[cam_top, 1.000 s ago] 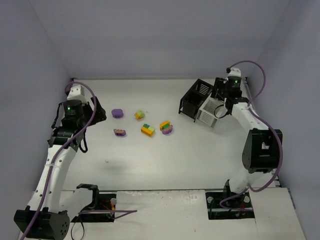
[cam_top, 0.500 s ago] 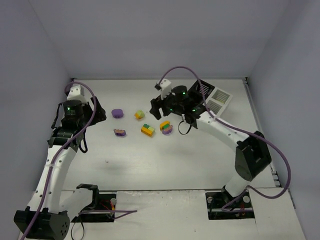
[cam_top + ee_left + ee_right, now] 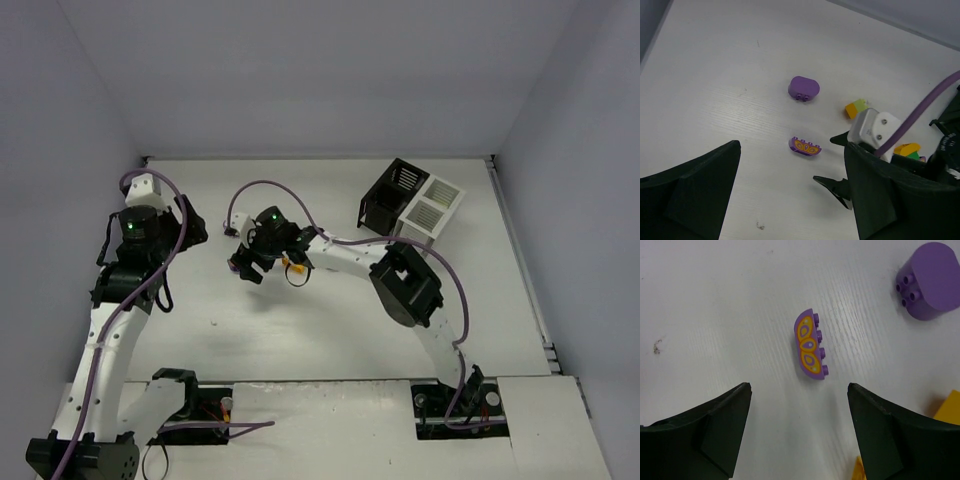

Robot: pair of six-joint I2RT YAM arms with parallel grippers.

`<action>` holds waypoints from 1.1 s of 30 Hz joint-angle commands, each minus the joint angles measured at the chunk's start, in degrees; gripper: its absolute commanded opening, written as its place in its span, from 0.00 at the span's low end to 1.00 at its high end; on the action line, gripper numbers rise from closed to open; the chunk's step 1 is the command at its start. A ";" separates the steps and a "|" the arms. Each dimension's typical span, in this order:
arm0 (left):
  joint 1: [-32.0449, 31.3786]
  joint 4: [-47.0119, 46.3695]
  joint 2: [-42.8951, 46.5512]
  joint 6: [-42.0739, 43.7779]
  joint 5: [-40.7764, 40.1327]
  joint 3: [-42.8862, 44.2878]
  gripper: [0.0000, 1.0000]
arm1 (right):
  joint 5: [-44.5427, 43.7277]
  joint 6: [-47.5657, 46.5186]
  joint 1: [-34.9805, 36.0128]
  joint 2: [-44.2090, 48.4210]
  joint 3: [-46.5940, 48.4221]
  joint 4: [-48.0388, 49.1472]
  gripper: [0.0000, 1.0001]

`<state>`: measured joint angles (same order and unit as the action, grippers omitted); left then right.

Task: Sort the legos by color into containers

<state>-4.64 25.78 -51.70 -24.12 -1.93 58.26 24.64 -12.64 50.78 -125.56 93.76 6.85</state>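
Observation:
My right gripper [image 3: 797, 390] hangs open just above the table, with a flat purple half-round lego with an orange pattern [image 3: 810, 345] lying a little beyond its fingertips, untouched. A plain purple rounded lego [image 3: 929, 282] sits further off to the right. From the left wrist view the same patterned lego [image 3: 805, 146] and purple lego [image 3: 804, 88] show, plus a yellow-and-lime lego [image 3: 856, 108]. My left gripper [image 3: 791, 155] is open, empty and high over the table. The right arm [image 3: 330, 250] hides most legos in the top view. The black-and-white containers [image 3: 410, 200] stand at the back right.
An orange lego edge [image 3: 949, 407] lies close to my right finger. The right gripper's black fingers [image 3: 832, 185] reach into the left wrist view. Grey walls enclose the white table [image 3: 300, 330] on three sides.
The right arm swung from the containers leftward across the table to the patterned purple lego, and its jaws opened wider. The left arm barely moved.

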 commanded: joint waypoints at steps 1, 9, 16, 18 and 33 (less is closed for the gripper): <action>0.78 -3.98 0.20 -0.14 -0.62 0.80 0.78 | 1.89 -3.17 0.89 -1.70 6.43 0.53 0.74; 1.22 -4.07 0.11 -0.32 -0.09 0.80 0.78 | 0.49 -3.97 1.60 -8.91 12.59 0.62 0.71; 1.30 -3.98 -0.07 -0.49 0.26 0.80 0.78 | -0.56 -3.97 1.86 -10.94 16.02 0.62 0.43; 1.30 -3.98 -0.15 -0.49 0.26 0.80 0.78 | -1.44 -4.32 1.86 -10.85 16.28 0.71 0.32; 1.30 -3.90 -0.50 -0.58 1.14 0.89 0.78 | -10.66 -1.16 -6.12 10.05 0.85 4.13 0.00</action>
<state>-3.68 25.41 -51.88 -24.27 -1.45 58.26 17.41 -15.44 49.39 -128.42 97.80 5.52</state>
